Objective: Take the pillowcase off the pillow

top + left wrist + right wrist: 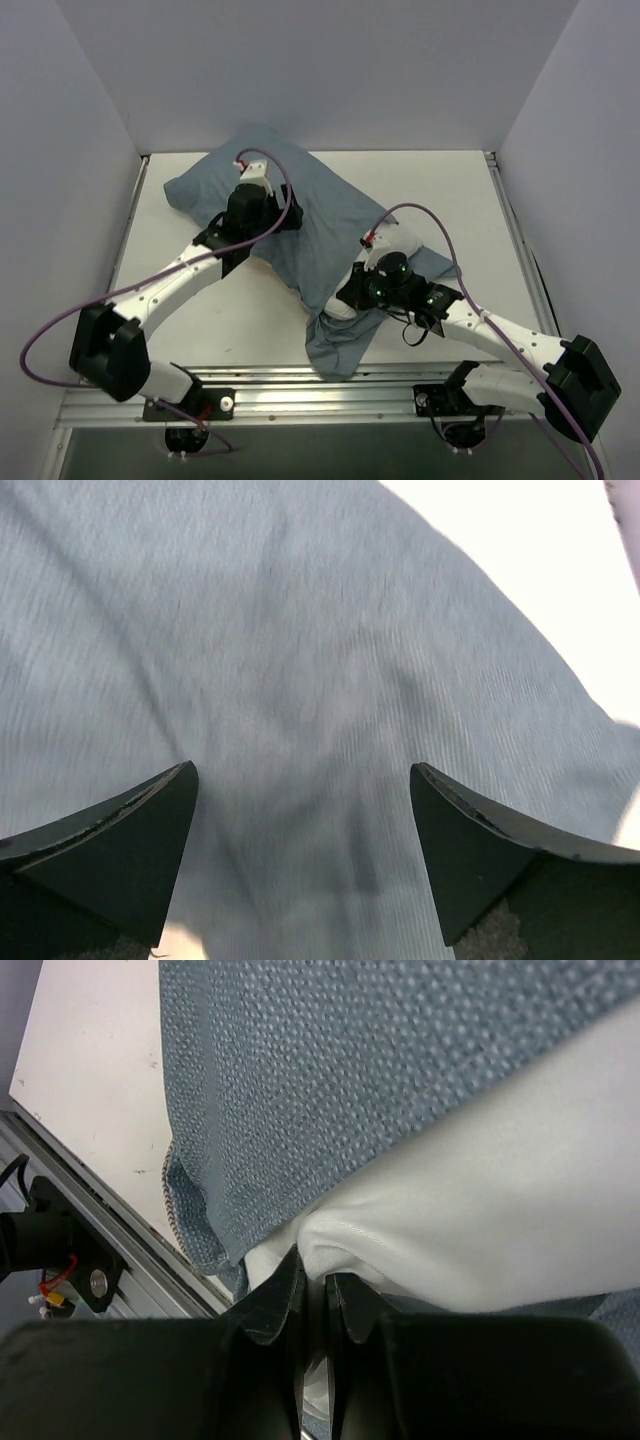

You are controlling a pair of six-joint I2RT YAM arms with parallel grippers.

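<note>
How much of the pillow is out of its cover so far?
Only a little. Done: a white corner of the pillow pokes out of the pillowcase near the arms. In hand: the right gripper is shut on that corner, and the left gripper is open over the cloth. Left: most of the pillow is inside, so nearly all the pulling remains.

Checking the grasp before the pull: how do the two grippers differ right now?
The left gripper is open above the grey-blue pillowcase; the right gripper is shut, pinching a corner of the white pillow. The left is extended far forward, the right sits close in. Both are black.
</note>
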